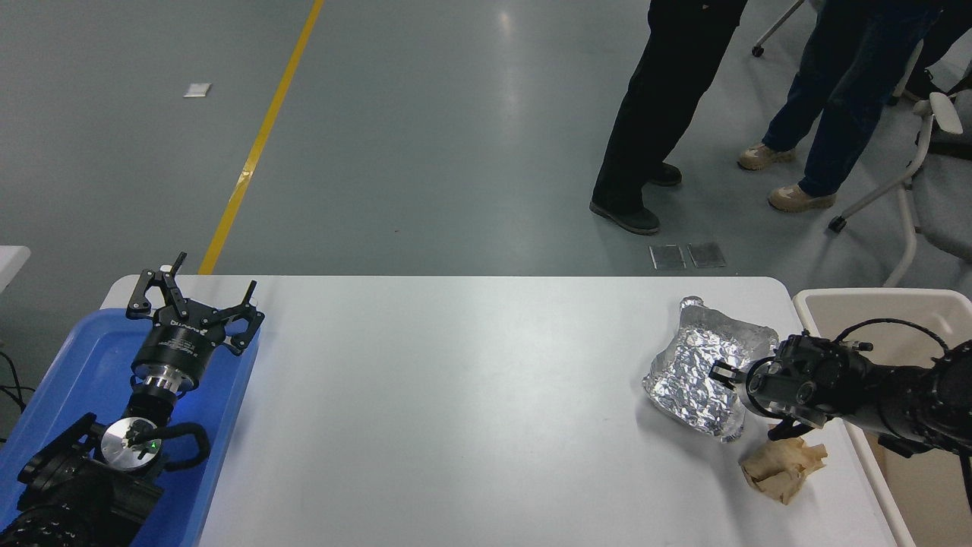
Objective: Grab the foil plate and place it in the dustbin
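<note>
Gripping 1 foil plate – right gripper | 1 dustbin

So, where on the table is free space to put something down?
The white table is bare across its whole middle, between the blue tray under the parked left gripper and the foil plate. The right end is crowded: right gripper at the plate, paper ball below, dustbin beside.
</note>
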### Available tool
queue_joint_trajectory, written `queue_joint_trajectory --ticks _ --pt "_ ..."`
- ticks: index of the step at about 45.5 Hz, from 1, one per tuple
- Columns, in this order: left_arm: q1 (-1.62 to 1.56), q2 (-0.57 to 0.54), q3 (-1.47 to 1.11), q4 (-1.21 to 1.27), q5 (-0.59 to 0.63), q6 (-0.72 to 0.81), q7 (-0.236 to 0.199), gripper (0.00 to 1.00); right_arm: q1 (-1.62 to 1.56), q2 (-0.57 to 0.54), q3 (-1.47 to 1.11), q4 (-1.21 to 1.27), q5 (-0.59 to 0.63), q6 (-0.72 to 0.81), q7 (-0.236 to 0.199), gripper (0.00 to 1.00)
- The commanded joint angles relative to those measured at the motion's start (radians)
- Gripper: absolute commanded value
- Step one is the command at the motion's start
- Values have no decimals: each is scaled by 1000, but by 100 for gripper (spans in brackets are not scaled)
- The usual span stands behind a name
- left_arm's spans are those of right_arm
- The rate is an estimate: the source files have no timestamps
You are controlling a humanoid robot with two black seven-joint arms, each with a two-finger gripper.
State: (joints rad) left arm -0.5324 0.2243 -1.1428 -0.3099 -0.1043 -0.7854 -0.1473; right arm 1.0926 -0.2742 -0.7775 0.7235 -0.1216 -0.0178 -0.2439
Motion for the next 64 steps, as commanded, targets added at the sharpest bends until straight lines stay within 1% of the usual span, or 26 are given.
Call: queue_joint_trajectory --ticks 1,13,17,21,24,29,36,38,42,46,54,64 --pt "-3 0 6 0 0 0 0 99 148 -80 -55 206 19 7 0 0" --pt "-3 0 8 0 0 0 2 99 440 -161 -204 578 20 9 6 0" --pt "-3 0 8 0 0 0 2 99 535 -171 -233 697 20 16 6 0" --pt "-3 0 8 0 0 0 2 99 628 -174 -238 766 20 74 6 0" --pt "-3 0 8 0 0 0 2 99 708 -181 -236 804 22 171 9 0" --pt "-3 0 8 0 0 0 2 99 831 -211 -227 833 42 341 15 0" --pt "-3 0 9 0 0 0 2 99 992 -235 -238 837 152 584 54 0" --pt "-3 0 9 0 0 0 2 99 1032 -250 -240 837 172 637 61 0" --pt "-3 1 9 0 0 0 2 99 1108 -264 -253 837 180 709 61 0" --pt "-3 1 9 0 0 0 2 99 1194 -273 -289 837 185 756 63 0" --pt "-3 1 9 0 0 0 0 99 1403 -301 -375 838 266 803 63 0" --pt "-1 1 9 0 0 0 2 99 1431 -313 -379 837 266 803 63 0"
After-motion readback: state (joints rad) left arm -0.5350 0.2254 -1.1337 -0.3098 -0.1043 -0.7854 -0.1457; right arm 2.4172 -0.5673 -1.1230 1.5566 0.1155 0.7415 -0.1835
